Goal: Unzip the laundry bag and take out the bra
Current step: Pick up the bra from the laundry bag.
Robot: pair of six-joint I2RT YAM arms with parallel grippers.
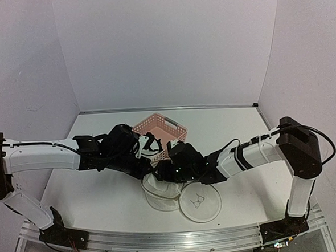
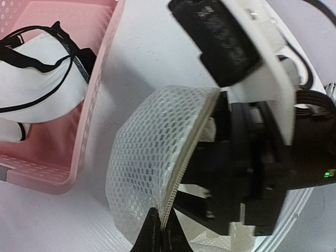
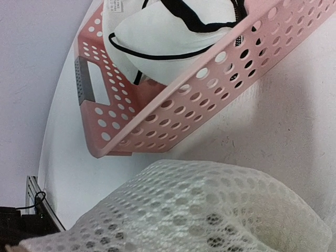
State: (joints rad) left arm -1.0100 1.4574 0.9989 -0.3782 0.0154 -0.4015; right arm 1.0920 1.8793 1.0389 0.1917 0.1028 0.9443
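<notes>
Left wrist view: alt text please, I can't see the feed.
The left fingers pinch the zip rim of the white mesh laundry bag; the right arm crowds its open side. A white bra lies in the pink basket, upper left.

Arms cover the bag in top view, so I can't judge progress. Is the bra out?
Observer: Yes. The left wrist view shows the bra lying in the basket.
Operator: Is the left arm holding anything?
Observer: Yes, the left gripper is shut on the bag, pinching its zip rim.
</notes>
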